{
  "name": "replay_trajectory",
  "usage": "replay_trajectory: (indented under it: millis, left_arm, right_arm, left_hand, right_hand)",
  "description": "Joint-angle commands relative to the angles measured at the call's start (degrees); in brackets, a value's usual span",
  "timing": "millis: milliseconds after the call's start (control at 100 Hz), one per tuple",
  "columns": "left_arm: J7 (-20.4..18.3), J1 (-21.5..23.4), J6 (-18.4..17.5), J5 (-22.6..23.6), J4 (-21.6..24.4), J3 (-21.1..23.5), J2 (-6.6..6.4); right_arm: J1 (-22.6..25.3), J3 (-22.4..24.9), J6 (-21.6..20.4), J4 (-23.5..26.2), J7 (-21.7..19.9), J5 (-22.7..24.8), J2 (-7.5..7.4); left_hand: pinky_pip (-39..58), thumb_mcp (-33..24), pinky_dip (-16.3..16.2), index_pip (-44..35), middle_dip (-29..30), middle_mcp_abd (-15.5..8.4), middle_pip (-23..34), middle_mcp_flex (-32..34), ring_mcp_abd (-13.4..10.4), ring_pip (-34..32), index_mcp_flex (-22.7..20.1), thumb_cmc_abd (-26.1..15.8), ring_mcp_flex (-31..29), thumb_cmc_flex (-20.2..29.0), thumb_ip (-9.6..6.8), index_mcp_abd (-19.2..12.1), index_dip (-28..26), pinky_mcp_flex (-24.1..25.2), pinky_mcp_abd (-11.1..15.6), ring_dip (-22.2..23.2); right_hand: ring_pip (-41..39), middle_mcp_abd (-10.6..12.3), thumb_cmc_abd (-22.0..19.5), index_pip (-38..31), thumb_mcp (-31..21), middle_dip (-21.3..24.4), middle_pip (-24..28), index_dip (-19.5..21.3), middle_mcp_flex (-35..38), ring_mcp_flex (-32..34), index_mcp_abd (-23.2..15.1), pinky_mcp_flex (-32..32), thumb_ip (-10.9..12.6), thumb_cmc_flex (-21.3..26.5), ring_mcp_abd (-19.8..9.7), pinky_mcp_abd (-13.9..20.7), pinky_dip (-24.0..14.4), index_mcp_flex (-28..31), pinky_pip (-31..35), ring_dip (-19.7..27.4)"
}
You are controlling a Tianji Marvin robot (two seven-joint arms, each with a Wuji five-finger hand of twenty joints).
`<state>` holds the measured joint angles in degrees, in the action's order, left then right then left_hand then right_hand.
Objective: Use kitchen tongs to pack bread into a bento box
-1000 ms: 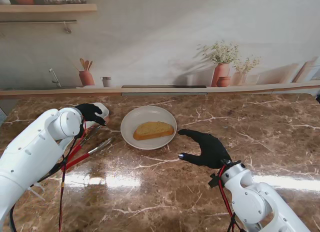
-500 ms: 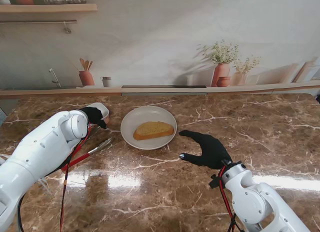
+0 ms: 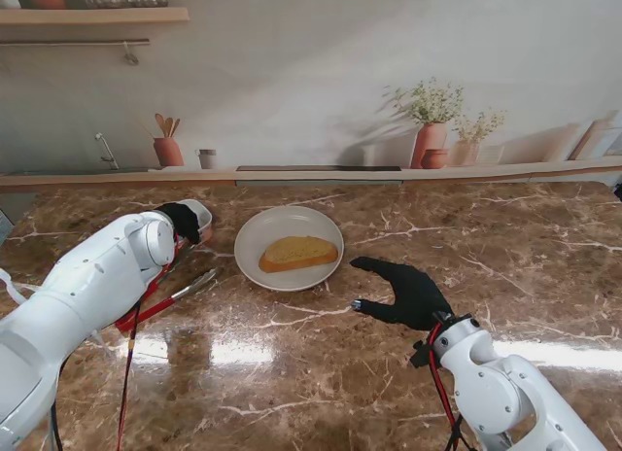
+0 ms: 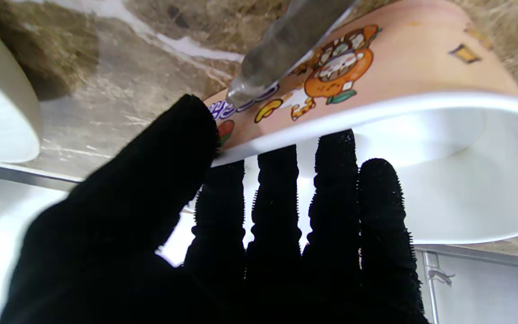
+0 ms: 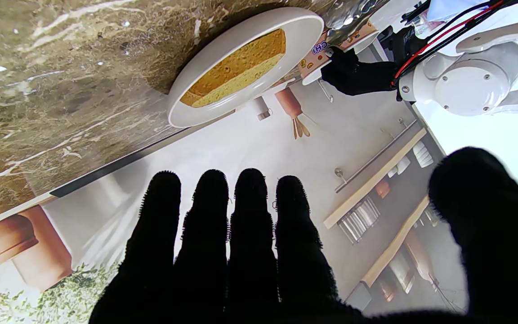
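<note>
Left hand (image 3: 181,221) at the bento box (image 3: 197,215), far left of the desk (image 3: 321,354): wrist view shows the thumb (image 4: 169,148) against the box's printed outer wall and the four fingers (image 4: 331,180) inside over the white rim, pinching the wall. Tongs (image 3: 180,294) lie on the desk just nearer to me than the box (red handles, metal tips), untouched. Bread slice (image 3: 297,253) sits on the white plate (image 3: 255,247), centre. Right hand (image 3: 408,291) hovers near the plate's right, fingers spread wide, holding nothing.
</note>
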<state>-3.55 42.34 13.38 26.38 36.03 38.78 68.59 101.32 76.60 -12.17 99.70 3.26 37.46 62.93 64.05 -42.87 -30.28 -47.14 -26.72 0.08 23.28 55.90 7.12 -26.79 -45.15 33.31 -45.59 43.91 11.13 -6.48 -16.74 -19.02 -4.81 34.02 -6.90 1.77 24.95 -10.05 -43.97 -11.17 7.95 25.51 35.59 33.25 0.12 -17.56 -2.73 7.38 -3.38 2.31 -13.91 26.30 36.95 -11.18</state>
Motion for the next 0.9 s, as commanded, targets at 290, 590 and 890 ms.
replay_trajectory:
  millis: [290, 590, 890]
  left_arm:
    - [7.34, 1.71, -1.4, 4.14, 1.55, 3.51, -0.18]
    - [10.14, 9.2, -1.82, 13.77, 14.86, 13.57, -3.47]
    - [3.27, 20.49, -1.77, 23.32, 37.06, 23.72, -6.21]
  right_arm:
    - [0.62, -0.19, 1.14, 0.08, -1.18, -0.11, -0.04]
    - [0.71, -0.33, 1.1, 0.13, -0.23, 0.22, 0.1]
    - [1.4, 0.01, 0.76, 0.18, 2.09, 0.43, 0.5]
  left_hand:
    - [7.25, -7.06, -1.42, -8.64, -8.39, 0.31, -5.32, 14.74, 2.02, -7.92, -7.6, 1.52, -10.45, 3.51, 0.55, -5.17, -0.12, -6.55, -2.77, 2.89]
    - [9.65, -11.75, -0.88, -7.68, -13.86, 1.5, -6.79, 18.31, 2.77, -9.22, -10.31, 4.9, -16.1, 1.56, 1.24, -7.76, -5.37, -11.24, -4.79, 3.6]
    - [11.51, -14.59, -1.97, -6.25, -14.36, 2.31, -5.28, 19.98, 3.48, -10.94, -11.84, 6.36, -18.55, 0.09, 1.34, -6.77, -7.86, -12.73, -5.96, 4.95]
  right_hand:
    - [-0.19, 0.91, -0.98, -0.9, -1.33, -0.75, 0.22, -0.62, 0.25, 0.91, -1.23, -0.19, 1.26, 0.77, -0.21, 0.36, -0.9, 1.31, 1.27, -0.75]
    - [-0.18, 0.87, -1.4, -0.98, -1.34, -0.82, 0.24, -0.67, 0.35, 0.98, -1.2, -0.24, 1.19, 0.63, -0.26, 0.38, -1.01, 1.4, 1.26, -0.8]
    - [-0.23, 0.9, -1.61, -1.09, -1.26, -0.85, 0.29, -0.72, 0.57, 1.16, -1.29, -0.4, 1.2, 0.68, -0.26, 0.38, -1.09, 1.62, 1.35, -0.83]
